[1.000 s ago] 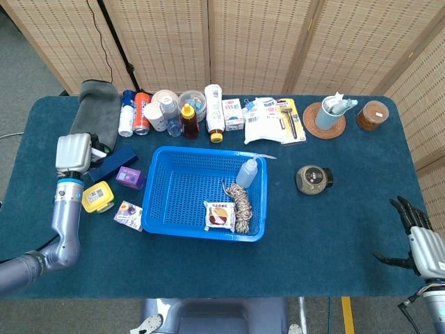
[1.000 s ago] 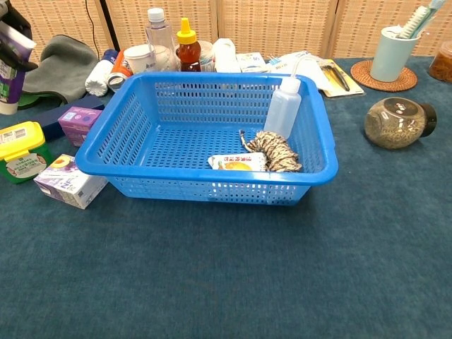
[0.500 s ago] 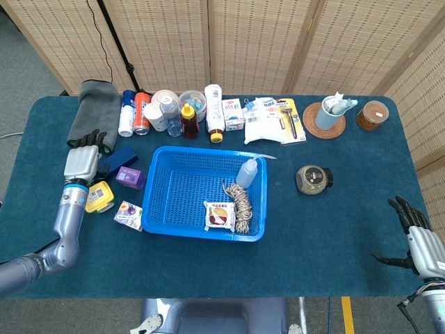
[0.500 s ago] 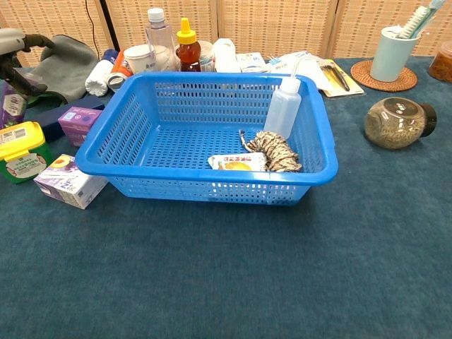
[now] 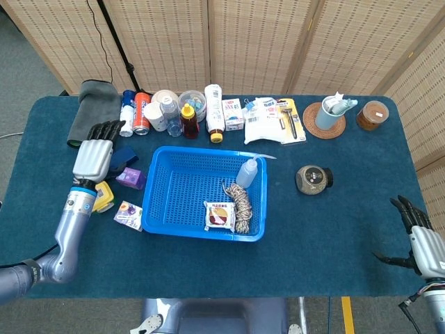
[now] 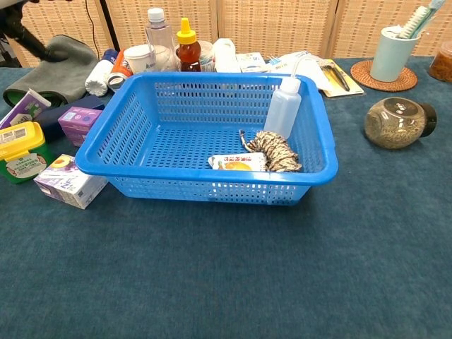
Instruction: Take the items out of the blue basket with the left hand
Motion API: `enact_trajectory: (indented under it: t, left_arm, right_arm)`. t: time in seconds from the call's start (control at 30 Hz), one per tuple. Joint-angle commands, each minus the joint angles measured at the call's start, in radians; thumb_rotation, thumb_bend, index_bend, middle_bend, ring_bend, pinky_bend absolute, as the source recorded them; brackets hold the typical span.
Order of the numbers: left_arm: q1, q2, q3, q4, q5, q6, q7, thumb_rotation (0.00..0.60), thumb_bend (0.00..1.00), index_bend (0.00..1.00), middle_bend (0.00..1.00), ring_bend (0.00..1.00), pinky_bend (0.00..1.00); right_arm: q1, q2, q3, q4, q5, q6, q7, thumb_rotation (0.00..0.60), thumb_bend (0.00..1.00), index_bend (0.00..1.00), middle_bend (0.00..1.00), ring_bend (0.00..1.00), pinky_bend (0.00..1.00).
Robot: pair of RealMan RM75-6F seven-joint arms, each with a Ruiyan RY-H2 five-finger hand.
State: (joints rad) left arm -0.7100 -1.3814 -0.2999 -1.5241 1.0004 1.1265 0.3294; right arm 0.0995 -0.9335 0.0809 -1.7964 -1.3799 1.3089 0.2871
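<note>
— What could go wrong here?

— The left hand, fingers spread and holding nothing, hovers over the clutter left of the blue basket; reaching across, it may knock the purple box.

— What does the basket hold?

— A snack packet, a rope coil and a squeeze bottle. The right hand hangs open, far right.

My left hand has a matt silver shell and black fingers. The desk wears napped, matt teal cloth. The blue basket is glossy perforated plastic. Inside it, a squeeze bottle of translucent plastic, a rough twine bundle, a shiny packet. A grey towel looks soft.
</note>
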Motion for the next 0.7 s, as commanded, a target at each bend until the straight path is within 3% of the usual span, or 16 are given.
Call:
enact_trajectory:
  t: [0.03,0.1,0.2,0.27,0.37,0.43,0.5,0.57,0.6,0.7]
  left_arm:
    - [-0.023,-0.072,-0.008,0.02,0.142,0.085,-0.062,0.6,0.65,0.55,0.64,0.46,0.29]
    - [-0.034,-0.098,-0.01,0.031,0.155,0.091,-0.062,0.6,0.83,0.72,0.75,0.52,0.32]
    - [-0.046,-0.118,-0.012,0.033,0.146,0.081,-0.041,0.6,0.93,0.85,0.78,0.55,0.34]
    - [-0.053,-0.122,-0.015,0.025,0.138,0.073,-0.029,0.6,0.86,0.87,0.79,0.55,0.34]
    - [-0.065,-0.131,-0.019,0.015,0.141,0.073,-0.008,0.6,0.58,0.87,0.79,0.52,0.34]
    - [-0.076,-0.129,-0.006,0.002,0.148,0.052,0.018,0.6,0.38,0.75,0.66,0.41,0.34]
    - [-0.094,-0.118,0.004,-0.021,0.144,0.016,0.053,0.6,0.22,0.51,0.34,0.22,0.28]
    - [-0.11,-0.114,0.01,-0.041,0.131,-0.012,0.091,0.6,0.14,0.34,0.14,0.09,0.2]
    - [-0.117,-0.112,0.01,-0.051,0.122,-0.024,0.106,0.6,0.11,0.25,0.07,0.04,0.16]
    - [-0.155,-0.112,0.023,-0.091,0.093,-0.079,0.176,0.6,0.05,0.09,0.0,0.0,0.12]
  right_arm:
    - [0.0,0.001,0.001,0.0,0.001,0.0,0.003,0.6,0.0,0.0,0.0,0.0,0.0]
    - [0.0,0.002,0.002,0.002,0.004,0.001,0.007,0.6,0.0,0.0,0.0,0.0,0.0]
    - [0.0,0.003,0.004,0.004,0.009,0.0,0.011,0.6,0.0,0.0,0.0,0.0,0.0]
    - [0.0,0.003,0.005,0.004,0.011,0.0,0.012,0.6,0.0,0.0,0.0,0.0,0.0]
    - [0.001,0.004,0.006,0.006,0.015,-0.003,0.014,0.6,0.0,0.0,0.0,0.0,0.0]
    - [0.002,0.004,0.007,0.007,0.019,-0.005,0.017,0.6,0.0,0.0,0.0,0.0,0.0]
    - [0.003,0.004,0.009,0.009,0.024,-0.007,0.019,0.6,0.0,0.0,0.0,0.0,0.0]
    - [0.004,0.004,0.01,0.011,0.028,-0.01,0.02,0.6,0.0,0.0,0.0,0.0,0.0]
    - [0.004,0.004,0.011,0.011,0.029,-0.011,0.02,0.6,0.0,0.0,0.0,0.0,0.0]
    - [0.006,0.004,0.012,0.013,0.033,-0.014,0.022,0.6,0.0,0.0,0.0,0.0,0.0]
